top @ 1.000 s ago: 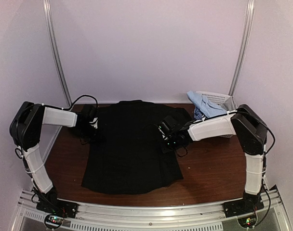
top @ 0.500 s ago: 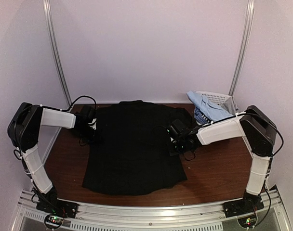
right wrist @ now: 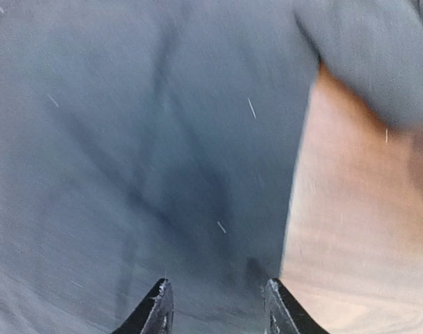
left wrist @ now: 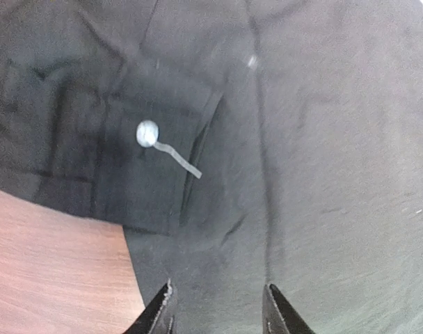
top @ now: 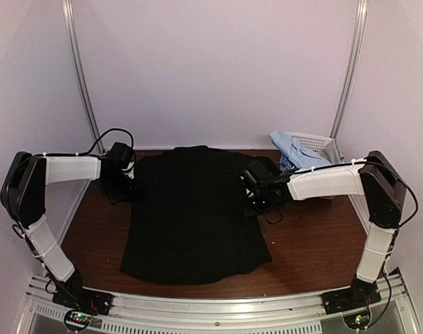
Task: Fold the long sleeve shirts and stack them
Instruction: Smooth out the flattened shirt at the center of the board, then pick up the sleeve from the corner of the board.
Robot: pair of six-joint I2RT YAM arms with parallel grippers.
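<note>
Black shirt (top: 194,216) flat on wooden table (top: 312,243). Left gripper (left wrist: 218,307) and right gripper (right wrist: 215,306) over its side edges, jaws parted, gripping nothing.

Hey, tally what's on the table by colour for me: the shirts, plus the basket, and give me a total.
Black shirt: 1
Pale blue shirt: 1
Blue-and-white patterned shirt: 1
White basket: 1
Total: 4
</note>
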